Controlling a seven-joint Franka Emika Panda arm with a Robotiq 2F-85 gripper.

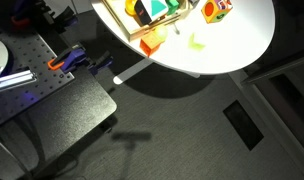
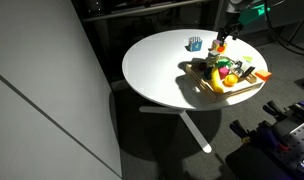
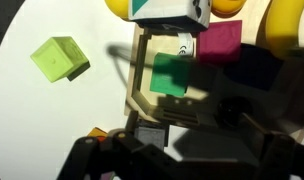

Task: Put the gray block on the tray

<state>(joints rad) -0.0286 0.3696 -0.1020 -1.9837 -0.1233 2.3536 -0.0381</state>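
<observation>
Wood tray (image 3: 135,85), claw (image 3: 172,148) jaws apart (wrist view), blue object (image 2: 195,43) in an exterior view

A pale-green block (image 3: 60,58) lies alone on the round white worktop (image 2: 157,70). A dark-green block (image 3: 174,75) sits just beside a magenta block (image 3: 220,42); in an exterior view a small blue object (image 2: 195,43) stands apart

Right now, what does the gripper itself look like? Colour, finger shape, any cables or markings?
Wrist view: the gripper is black, with two chunky, angular fingers built of jointed links, mostly in shadow. In an exterior view the arm's end is a dark shape with a green patch beside it. No cables or markings can be made out.
</observation>
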